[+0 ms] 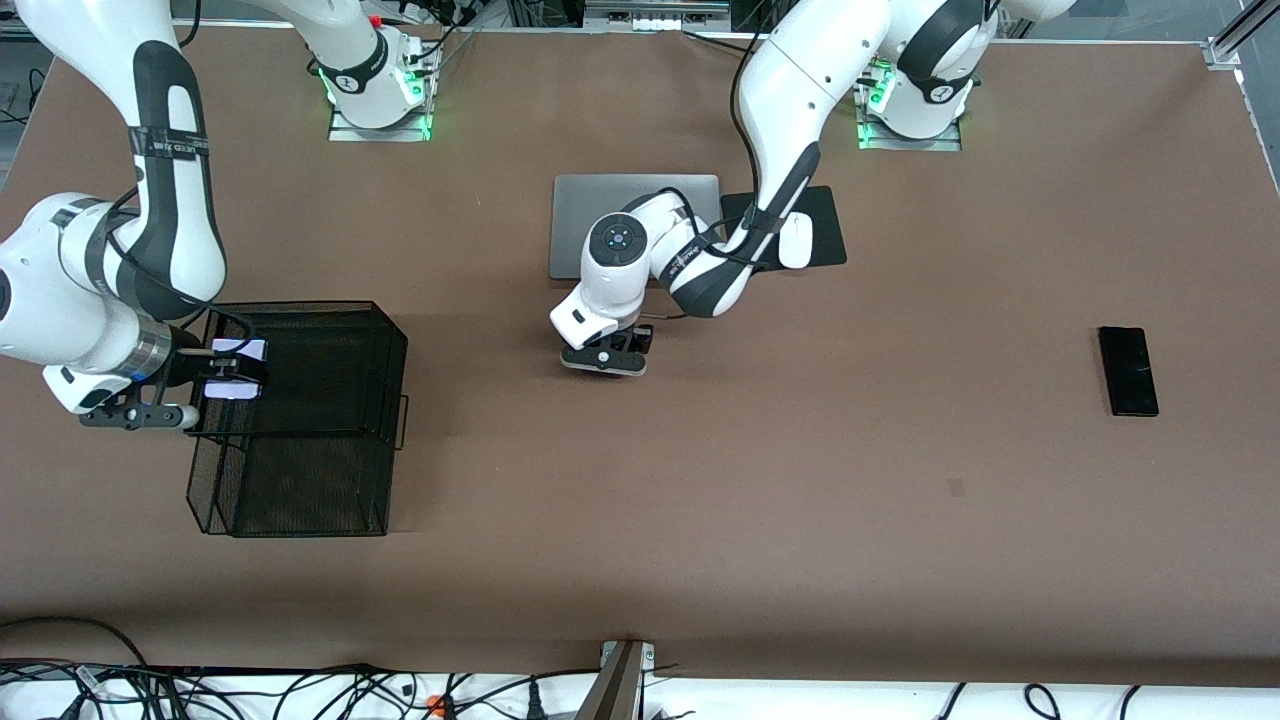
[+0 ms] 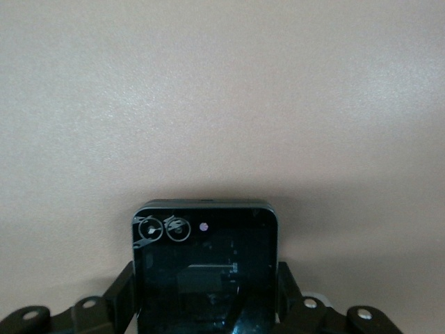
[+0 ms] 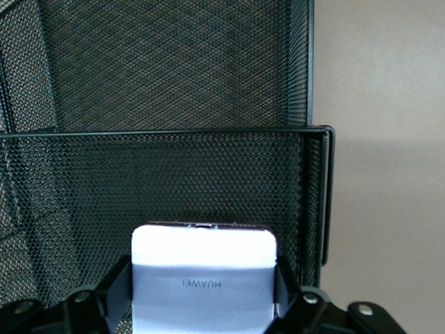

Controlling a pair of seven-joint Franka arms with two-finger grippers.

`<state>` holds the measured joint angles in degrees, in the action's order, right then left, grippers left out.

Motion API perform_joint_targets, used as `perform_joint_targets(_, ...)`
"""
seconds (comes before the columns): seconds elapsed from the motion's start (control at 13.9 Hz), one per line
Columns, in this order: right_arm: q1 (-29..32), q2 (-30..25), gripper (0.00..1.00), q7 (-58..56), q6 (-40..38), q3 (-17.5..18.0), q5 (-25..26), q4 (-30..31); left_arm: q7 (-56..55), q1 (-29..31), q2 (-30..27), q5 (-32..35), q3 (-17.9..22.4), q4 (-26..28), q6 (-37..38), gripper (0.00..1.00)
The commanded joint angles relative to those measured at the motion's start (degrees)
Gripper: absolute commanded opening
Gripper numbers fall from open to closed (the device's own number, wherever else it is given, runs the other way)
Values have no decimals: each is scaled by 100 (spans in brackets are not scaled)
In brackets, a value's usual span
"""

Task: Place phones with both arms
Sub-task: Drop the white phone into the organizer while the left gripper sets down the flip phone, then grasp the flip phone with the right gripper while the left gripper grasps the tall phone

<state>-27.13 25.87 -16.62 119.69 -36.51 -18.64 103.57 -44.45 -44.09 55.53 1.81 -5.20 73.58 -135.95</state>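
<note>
Mesh basket point(image 1: 300, 470) was seen at the right arm's end of the worktop point(image 1: 800, 500), with the right hand point(image 1: 222, 373) over it gripping the lilac-white phone point(image 1: 236, 368). The small black phone point(image 2: 205, 275) was clamped in the left hand point(image 1: 606, 358) above mid-worktop. The slim black phone point(image 1: 1128, 370) lay flat toward the left arm's end.

Three phones are showing: one small pale lilac-white phone point(image 1: 234, 368), sitting between the fingers of the right tool point(image 1: 205, 385) over the basket; one small black phone point(image 2: 205, 268), sitting clamped in the left tool point(image 1: 605, 358) over the bare middle of the bench point(image 1: 800, 520); and one long black phone point(image 1: 1128, 370), lying flat toward the left arm's end of the bench. Two white arms are reaching in, each carrying one tool. One black mesh basket point(image 1: 300, 480) is standing on the bench. One silver laptop point(image 1: 580, 215), one white mouse point(image 1: 797, 240) and one black mouse pad point(image 1: 825, 235) are lying near the arms' bases.
</note>
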Motion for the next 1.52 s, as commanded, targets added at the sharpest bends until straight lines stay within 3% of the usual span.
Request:
perform_joint_targets(0.0, 32, -91, 100, -105, -33, 21, -131, -21, -116, -82, 195, -146, 115, -238, 60, 83)
perform_joint_targets(0.07, 23, -100, 100, -105, -42, 21, -131, -48, -117, -82, 212, -146, 124, -238, 52, 100)
perform_joint_targets(0.29, -3, -143, 100, -79, -182, 39, -114, -301, -362, 84, 186, -181, 124, -571, 139, 100)
perform_joint_targets(0.72, -204, -126, 100, 955, -2053, 82, -123, -1716, -249, 831, -217, -497, 27, -1293, 2061, 100)
perform_joint_targets(0.87, -773, -144, 100, 2016, -2204, 83, -123, -1823, -179, 1069, -516, -550, 19, -1049, 2458, 100)
perform_joint_targets(1.15, -1996, 40, 100, 3865, -1689, 214, -236, -1902, 987, 1884, -1359, -463, 45, 225, 3248, 100)
perform_joint_targets(1.3, -2226, 338, 100, 4550, -1126, 643, -482, -1946, 1743, 2359, -1641, -445, 80, 525, 3706, 100)
perform_joint_targets(1.44, -2271, 785, 100, 4991, -424, 1187, -457, -2139, 2351, 2843, -1826, -17, 72, 806, 3909, 100)
